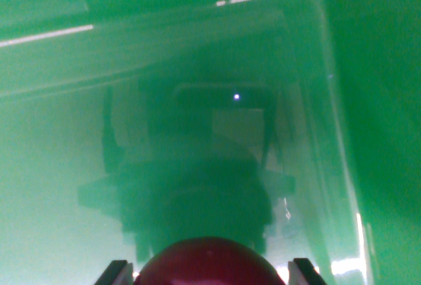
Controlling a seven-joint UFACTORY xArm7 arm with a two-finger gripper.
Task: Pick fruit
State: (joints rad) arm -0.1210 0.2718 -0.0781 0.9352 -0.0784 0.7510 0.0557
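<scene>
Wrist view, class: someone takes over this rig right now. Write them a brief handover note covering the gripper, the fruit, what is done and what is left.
Gripper: its two dark fingertips sit either side of a dark red fruit at the bottom edge, apparently shut on it.
Surroundings: a glossy green surface fills the view, showing a dark reflection of the arm; a raised pale edge runs down the wrist view's right.
Done: fruit appears grasped.
Left: carry it off; no destination is visible here.
</scene>
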